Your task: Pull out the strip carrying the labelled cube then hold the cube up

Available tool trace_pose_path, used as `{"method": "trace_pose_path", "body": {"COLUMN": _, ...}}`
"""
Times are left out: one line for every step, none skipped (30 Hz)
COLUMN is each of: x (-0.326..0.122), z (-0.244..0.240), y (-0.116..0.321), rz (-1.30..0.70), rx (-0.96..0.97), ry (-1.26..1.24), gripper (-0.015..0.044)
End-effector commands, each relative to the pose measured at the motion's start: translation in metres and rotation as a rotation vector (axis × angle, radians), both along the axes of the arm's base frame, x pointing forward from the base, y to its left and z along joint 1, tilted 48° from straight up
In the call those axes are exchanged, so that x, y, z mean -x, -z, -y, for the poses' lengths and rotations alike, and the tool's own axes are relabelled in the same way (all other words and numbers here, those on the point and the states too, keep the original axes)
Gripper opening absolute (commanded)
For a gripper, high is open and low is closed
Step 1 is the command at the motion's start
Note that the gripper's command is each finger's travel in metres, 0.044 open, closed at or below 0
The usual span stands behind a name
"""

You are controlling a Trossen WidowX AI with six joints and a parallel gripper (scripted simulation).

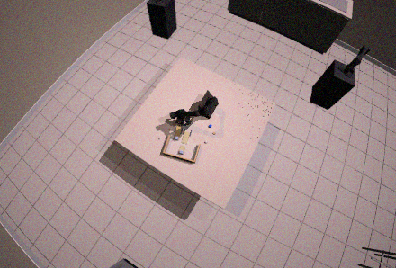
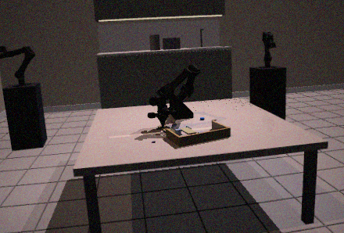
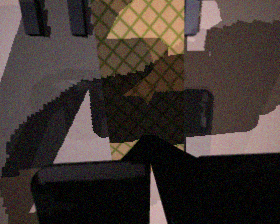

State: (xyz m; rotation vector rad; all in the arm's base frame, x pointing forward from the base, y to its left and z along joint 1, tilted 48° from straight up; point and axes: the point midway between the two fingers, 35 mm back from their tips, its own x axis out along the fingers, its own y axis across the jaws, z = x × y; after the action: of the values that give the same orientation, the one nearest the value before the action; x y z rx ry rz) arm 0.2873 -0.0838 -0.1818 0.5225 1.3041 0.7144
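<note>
A yellowish strip with a green criss-cross pattern (image 1: 178, 131) (image 3: 150, 15) lies under my gripper (image 1: 180, 124) (image 2: 163, 127) (image 3: 148, 141), largely in shadow. My gripper is shut, its fingertips together low over this strip; contact cannot be told. A small bluish-grey cube (image 1: 176, 138) is at the strip's tray-side end. Beside it, another strip (image 1: 185, 137) shows as two yellowish patches with a paler part between them. Another small bluish-grey cube (image 1: 181, 152) is at its far end. The cube labels are too small to read.
A low wooden-walled tray (image 1: 180, 158) (image 2: 203, 138) surrounds the strips' outer ends. A small blue object (image 1: 210, 126) (image 2: 202, 118) lies on the table near the arm's base. A small dark piece (image 2: 153, 141) lies left of the tray in the exterior view. Dark specks dot one table corner.
</note>
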Motion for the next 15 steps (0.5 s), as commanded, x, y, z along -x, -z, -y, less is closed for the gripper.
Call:
{"method": "trace_pose_path", "body": {"x": 0.013, "z": -0.005, "y": 0.004, "rz": -0.019, "rx": -0.004, "ry": -0.016, "gripper": 0.0000}}
{"method": "trace_pose_path", "body": {"x": 0.014, "z": -0.005, "y": 0.004, "rz": -0.019, "rx": -0.004, "ry": -0.016, "gripper": 0.0000}}
{"method": "trace_pose_path", "body": {"x": 0.016, "z": -0.005, "y": 0.004, "rz": -0.019, "rx": -0.004, "ry": -0.016, "gripper": 0.0000}}
{"method": "trace_pose_path", "body": {"x": 0.017, "z": -0.005, "y": 0.004, "rz": -0.019, "rx": -0.004, "ry": -0.016, "gripper": 0.0000}}
{"method": "trace_pose_path", "body": {"x": 0.019, "z": -0.005, "y": 0.005, "rz": -0.019, "rx": -0.004, "ry": -0.016, "gripper": 0.0000}}
{"method": "trace_pose_path", "body": {"x": 0.020, "z": -0.005, "y": 0.005, "rz": -0.019, "rx": -0.004, "ry": -0.016, "gripper": 0.0000}}
{"method": "trace_pose_path", "body": {"x": 0.022, "z": -0.005, "y": 0.005, "rz": -0.019, "rx": -0.004, "ry": -0.016, "gripper": 0.0000}}
{"method": "trace_pose_path", "body": {"x": 0.023, "z": -0.005, "y": 0.006, "rz": -0.019, "rx": -0.003, "ry": -0.016, "gripper": 0.0000}}
{"method": "trace_pose_path", "body": {"x": 0.025, "z": -0.005, "y": 0.006, "rz": -0.020, "rx": -0.003, "ry": -0.016, "gripper": 0.0000}}
{"method": "trace_pose_path", "body": {"x": 0.026, "z": -0.004, "y": 0.006, "rz": -0.020, "rx": -0.003, "ry": -0.016, "gripper": 0.0000}}
{"method": "trace_pose_path", "body": {"x": 0.028, "z": -0.004, "y": 0.006, "rz": -0.020, "rx": -0.003, "ry": -0.016, "gripper": 0.0000}}
{"method": "trace_pose_path", "body": {"x": 0.029, "z": -0.004, "y": 0.007, "rz": -0.020, "rx": -0.003, "ry": -0.016, "gripper": 0.0000}}
{"method": "trace_pose_path", "body": {"x": 0.031, "z": -0.004, "y": 0.007, "rz": -0.020, "rx": -0.003, "ry": -0.016, "gripper": 0.0000}}
{"method": "trace_pose_path", "body": {"x": 0.032, "z": -0.004, "y": 0.007, "rz": -0.020, "rx": -0.003, "ry": -0.016, "gripper": 0.0000}}
{"method": "trace_pose_path", "body": {"x": 0.034, "z": -0.004, "y": 0.008, "rz": -0.020, "rx": -0.003, "ry": -0.016, "gripper": 0.0000}}
